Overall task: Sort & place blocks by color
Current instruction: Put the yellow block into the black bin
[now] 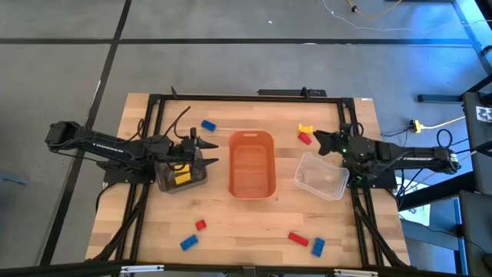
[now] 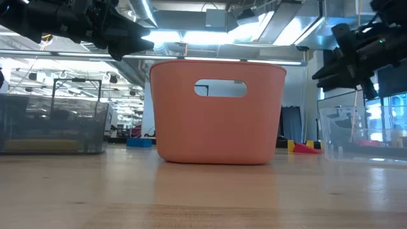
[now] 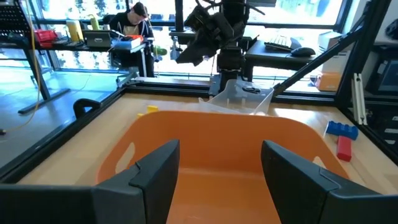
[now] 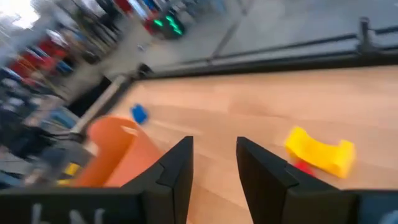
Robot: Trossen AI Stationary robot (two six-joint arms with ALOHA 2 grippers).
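In the high view, a dark bin (image 1: pixel 182 175) is sitting at centre left with a yellow block (image 1: pixel 182 178) lying inside it. The left gripper (image 1: pixel 209 152) is hovering just beside that bin, its fingers (image 3: pixel 152 174) standing apart and holding nothing.

An orange tub (image 1: pixel 252 163) is occupying the middle, between both arms. A blue block (image 1: pixel 208 125) is lying upper left of it; red and blue blocks (image 1: pixel 194 233) are resting lower left, with another red and blue pair (image 1: pixel 307 242) lower right.

A clear bin (image 1: pixel 322 175) is sitting right of centre. The right gripper (image 1: pixel 317 137) is hanging just above it, fingers (image 4: pixel 176 168) parted narrowly and empty, near a yellow arch block (image 4: pixel 319 151) and a red block (image 1: pixel 304 139).
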